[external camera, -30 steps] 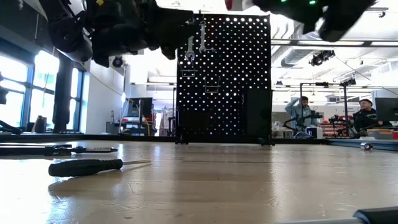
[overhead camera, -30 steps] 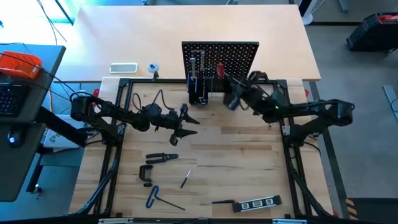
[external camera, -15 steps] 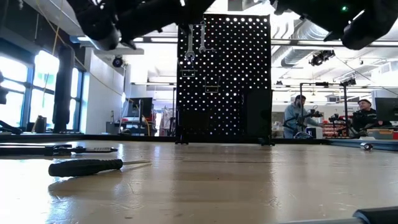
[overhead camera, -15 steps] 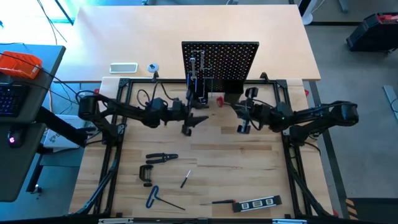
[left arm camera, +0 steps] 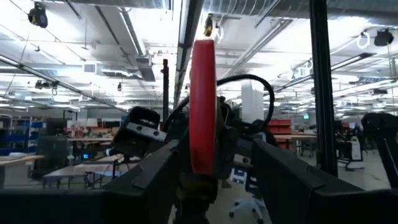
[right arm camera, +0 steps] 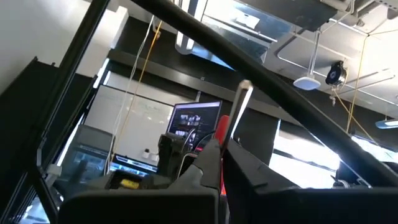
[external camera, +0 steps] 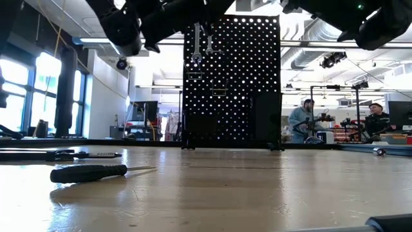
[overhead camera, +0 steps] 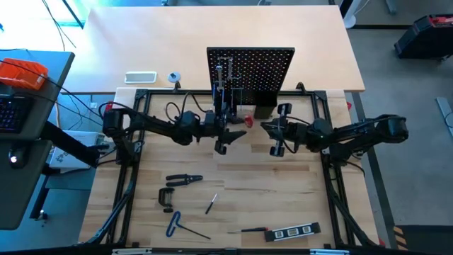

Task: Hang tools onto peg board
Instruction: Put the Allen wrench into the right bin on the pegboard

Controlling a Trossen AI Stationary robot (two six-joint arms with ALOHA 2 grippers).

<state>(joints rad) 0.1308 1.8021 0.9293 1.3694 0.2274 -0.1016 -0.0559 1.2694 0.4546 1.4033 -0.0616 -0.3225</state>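
The peg board stands upright at the table's far side. Two silver wrenches hang on it, and black holder boxes sit at its base. My left gripper, just in front of the board, is part open around a red-handled screwdriver. A little to its right my right gripper is shut on the tool. Pliers, a C-clamp, a blue hex key, a small screwdriver and the level lie flat on the table. My left gripper has the red handle between its two open fingers, not gripped. The fingers come from the table's left, slanting upward, and lie across the handle. The screwdriver is held by my right gripper, lifted clear of the table.
A black frame runs round the wooden table. A white tray lies on the far table, left of the board. A black-handled screwdriver lies near the low camera. People sit in the room beyond.
My left gripper has moved up and toward the table's right and far side, closer to the peg board, tipping its fingers upward. My right gripper has drawn back from the peg board toward the near edge, sunk a little and rolled, and has stayed shut on the red-handled screwdriver.
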